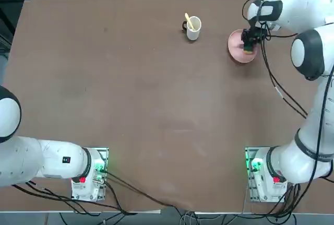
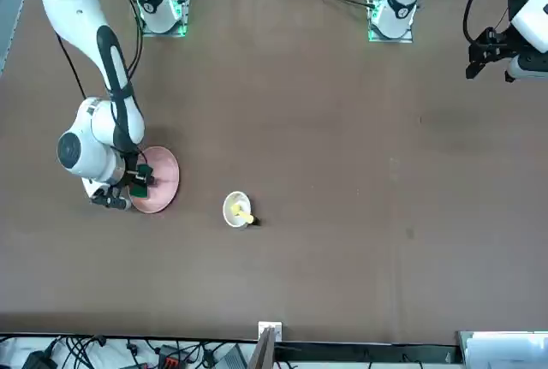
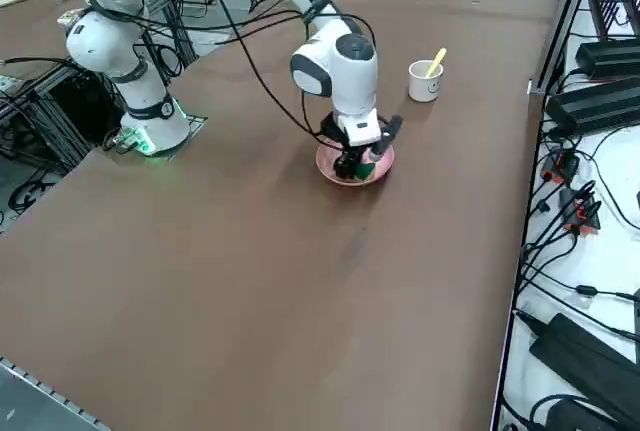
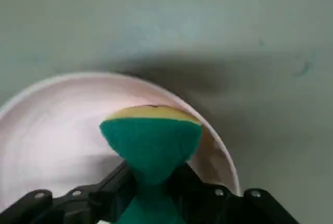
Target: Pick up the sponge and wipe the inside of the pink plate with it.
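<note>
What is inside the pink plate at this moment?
Inside the pink plate is the sponge, squeezed by the right gripper. The plate's surface under the sponge and fingers is covered, so contact is unclear.

The right gripper [image 1: 250, 46] hangs over the pink plate [image 1: 234, 47], with the sponge [image 4: 151, 142] pinched between its fingers, inside the plate. The white mug [image 1: 193, 28] stands at the plate's ten o'clock in the top view, apart from it.

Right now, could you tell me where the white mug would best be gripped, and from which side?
Grip the white mug across its rim from above: it stands upright and apart from the pink plate. Set the fingers clear of the yellow utensil leaning inside and the dark handle on its side.
</note>
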`<state>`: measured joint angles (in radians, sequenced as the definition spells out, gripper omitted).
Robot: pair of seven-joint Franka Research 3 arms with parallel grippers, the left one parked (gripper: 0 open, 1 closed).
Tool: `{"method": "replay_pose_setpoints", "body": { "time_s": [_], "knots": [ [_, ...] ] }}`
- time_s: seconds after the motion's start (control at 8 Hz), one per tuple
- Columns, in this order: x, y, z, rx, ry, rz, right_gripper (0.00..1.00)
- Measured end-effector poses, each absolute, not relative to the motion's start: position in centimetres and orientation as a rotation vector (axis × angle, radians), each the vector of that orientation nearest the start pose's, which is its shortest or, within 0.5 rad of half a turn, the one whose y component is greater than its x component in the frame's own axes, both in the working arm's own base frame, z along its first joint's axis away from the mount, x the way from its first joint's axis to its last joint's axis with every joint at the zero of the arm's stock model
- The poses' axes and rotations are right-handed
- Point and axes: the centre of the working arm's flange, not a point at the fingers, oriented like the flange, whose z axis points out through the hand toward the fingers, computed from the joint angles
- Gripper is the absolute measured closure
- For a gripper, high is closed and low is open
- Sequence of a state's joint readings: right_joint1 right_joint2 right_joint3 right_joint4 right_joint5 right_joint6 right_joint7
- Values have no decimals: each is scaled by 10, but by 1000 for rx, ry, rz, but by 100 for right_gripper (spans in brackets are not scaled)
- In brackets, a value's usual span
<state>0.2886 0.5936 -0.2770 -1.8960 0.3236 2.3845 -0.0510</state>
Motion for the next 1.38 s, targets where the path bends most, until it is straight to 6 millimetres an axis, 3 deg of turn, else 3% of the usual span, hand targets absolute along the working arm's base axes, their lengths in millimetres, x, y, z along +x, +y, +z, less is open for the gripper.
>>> {"method": "replay_pose_setpoints", "body": {
  "time_s": [0.5,0.75,1.0,1.12,1.38],
  "knots": [
    [633,54,206,-3031,247,128,62],
    [631,44,242,-2998,263,204,62],
    [622,0,280,-2965,286,283,62],
    [617,-33,290,-2960,287,298,62],
    [602,-105,288,-2963,266,298,62]
  ]
}}
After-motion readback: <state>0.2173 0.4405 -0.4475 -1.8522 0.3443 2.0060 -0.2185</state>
